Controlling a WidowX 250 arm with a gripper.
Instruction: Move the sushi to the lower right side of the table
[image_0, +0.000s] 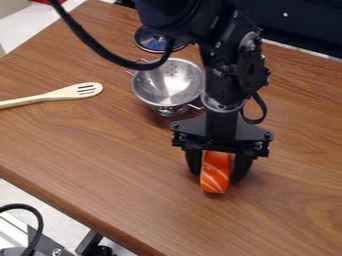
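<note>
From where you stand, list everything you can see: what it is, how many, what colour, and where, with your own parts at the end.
Salmon sushi: one, orange with white stripes, between the jaws, below and right of centre.
Colander: one, silver, upper middle, left of the arm.
Slotted spatula: one, pale wood, left side.
Round dish or lid, can't tell which: one, blue with a dark rim, just beyond the colander.
Table: one, brown wood grain, under all of these.
Red item: one, cut off at the top left edge.
Loose cable: one, black, bottom left.
Robot arm: one, black, from the top edge.
Arm cable: one, black, looping across the upper left.
Jaws: one pair, black, closed on the sushi's sides.
</note>
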